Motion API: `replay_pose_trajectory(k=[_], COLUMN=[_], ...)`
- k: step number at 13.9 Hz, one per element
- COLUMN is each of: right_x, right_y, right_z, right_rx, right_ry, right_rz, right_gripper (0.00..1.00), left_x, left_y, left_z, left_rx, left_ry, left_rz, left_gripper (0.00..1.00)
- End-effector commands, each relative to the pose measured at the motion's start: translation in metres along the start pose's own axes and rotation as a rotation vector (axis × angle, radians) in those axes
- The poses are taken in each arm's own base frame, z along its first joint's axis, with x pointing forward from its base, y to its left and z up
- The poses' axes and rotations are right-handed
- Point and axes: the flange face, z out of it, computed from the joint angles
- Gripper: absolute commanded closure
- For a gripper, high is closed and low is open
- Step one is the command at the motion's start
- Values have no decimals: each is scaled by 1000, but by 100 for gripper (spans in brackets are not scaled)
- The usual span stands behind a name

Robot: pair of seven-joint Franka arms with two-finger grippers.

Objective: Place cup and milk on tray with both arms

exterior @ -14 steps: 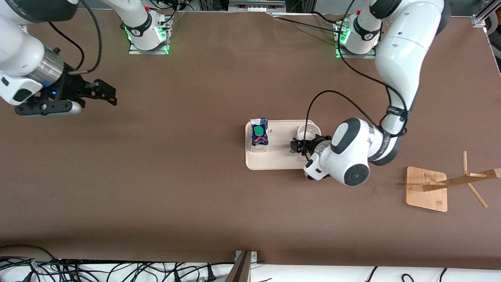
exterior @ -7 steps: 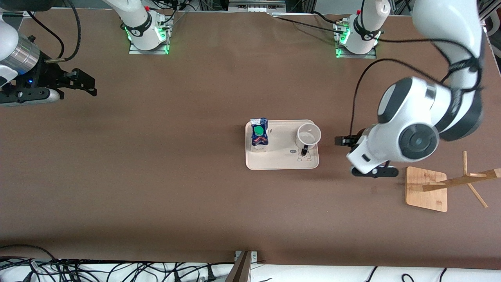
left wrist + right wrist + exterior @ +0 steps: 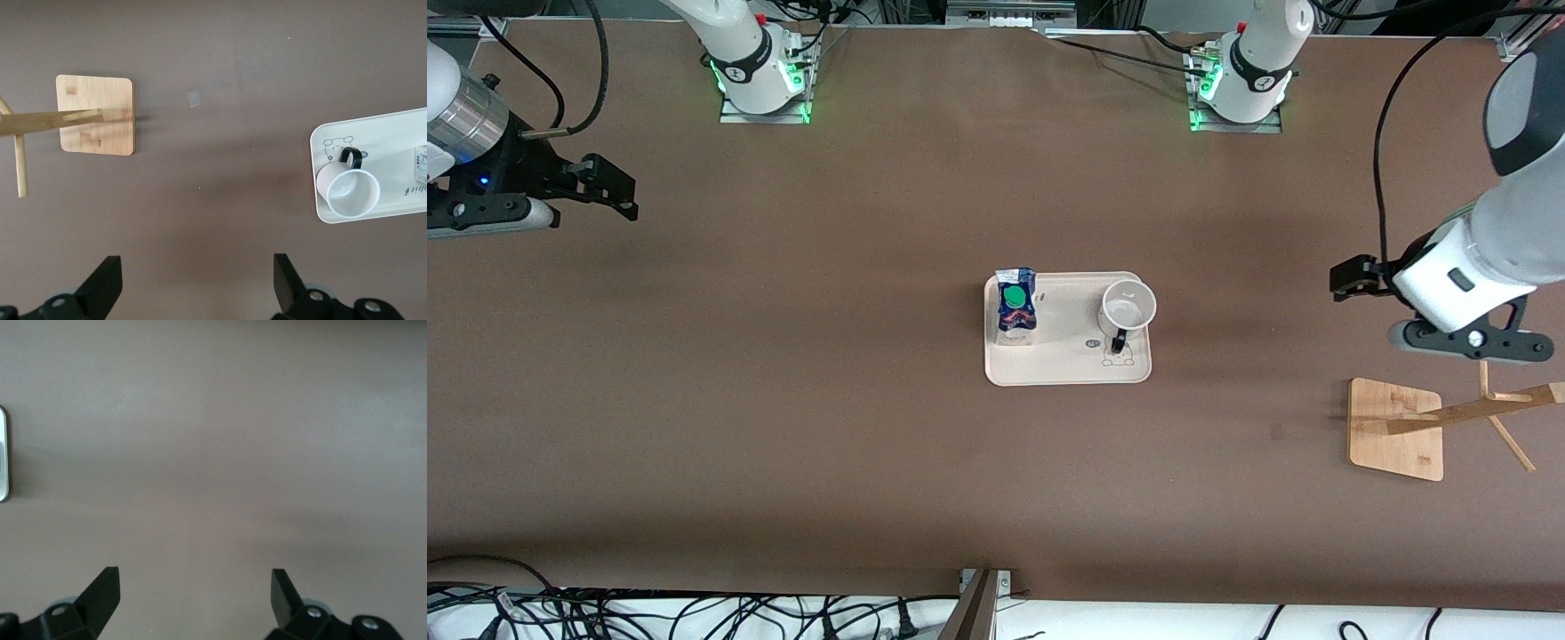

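The cream tray (image 3: 1063, 369) lies at the table's middle. The white cup (image 3: 1128, 307) with a black handle stands upright on the tray's end toward the left arm. The blue milk carton (image 3: 1016, 307) with a green cap stands on the tray's other end. My left gripper (image 3: 1347, 277) is open and empty, raised over bare table between the tray and the wooden rack. The left wrist view shows the tray (image 3: 393, 133), the cup (image 3: 347, 192) and a sliver of the milk (image 3: 421, 165). My right gripper (image 3: 615, 191) is open and empty over bare table at the right arm's end.
A wooden rack with a square base (image 3: 1396, 429) and a slanted post (image 3: 1476, 411) stands at the left arm's end, nearer the front camera; it also shows in the left wrist view (image 3: 97, 115). Cables lie along the table's front edge (image 3: 694, 613).
My left gripper has let go of the cup and pulled away from the tray toward the left arm's end, rising. My right gripper drifted farther toward its end of the table.
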Motion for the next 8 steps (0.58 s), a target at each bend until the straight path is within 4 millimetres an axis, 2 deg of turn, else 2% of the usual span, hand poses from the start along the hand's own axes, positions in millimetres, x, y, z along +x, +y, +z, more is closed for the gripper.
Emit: replay_pose_trajectory(k=[1, 2, 3, 4, 5, 8], right_x=[3, 4, 3, 3, 5, 4], right_y=[1, 1, 1, 1, 3, 1], right_z=[-8, -9, -12, -14, -17, -21], right_rx=[-18, -18, -18, -13, -18, -12], right_ry=[10, 13, 16, 23, 36, 36], right_rz=[-4, -4, -6, -5, 2, -3], right_gripper=[0, 0, 0, 0, 0, 0], left_x=[-52, -64, -73, -81, -89, -93], left_y=[-15, -19, -25, -23, -18, -18], left_z=[3, 7, 2, -7, -5, 4], left_rx=[-50, -65, -61, -57, -50, -47], left_ry=[67, 119, 160, 182, 176, 118], left_rz=[-61, -82, -100, -89, -82, -77], left_gripper=[0, 0, 0, 0, 0, 0])
